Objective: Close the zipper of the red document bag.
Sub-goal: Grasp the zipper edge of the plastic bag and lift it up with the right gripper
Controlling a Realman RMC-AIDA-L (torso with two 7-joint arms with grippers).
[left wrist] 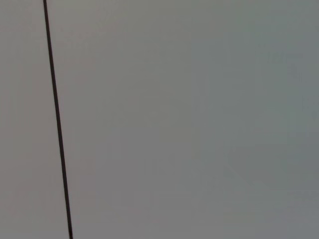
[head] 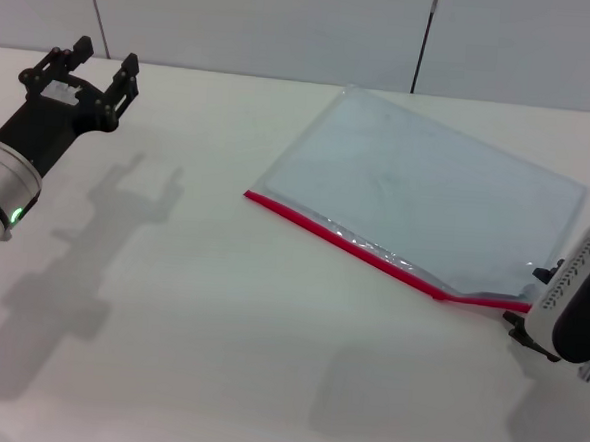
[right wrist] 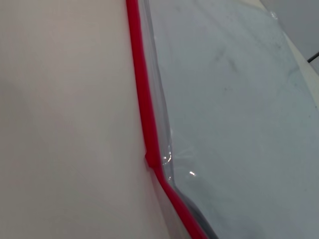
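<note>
We see the clear document bag (head: 427,184) flat on the tabletop (head: 219,317), its zipper (head: 373,254) running diagonally along the near edge. The right gripper (head: 544,331) sits at that strip's right end, fingers visible, partly open. The left gripper (head: 84,68) hovers far left, jaws apart.

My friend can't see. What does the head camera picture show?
A see-through bag with a red zipper lies flat on a white table. The right gripper is at its near corner; the left gripper hovers open, far away.
</note>
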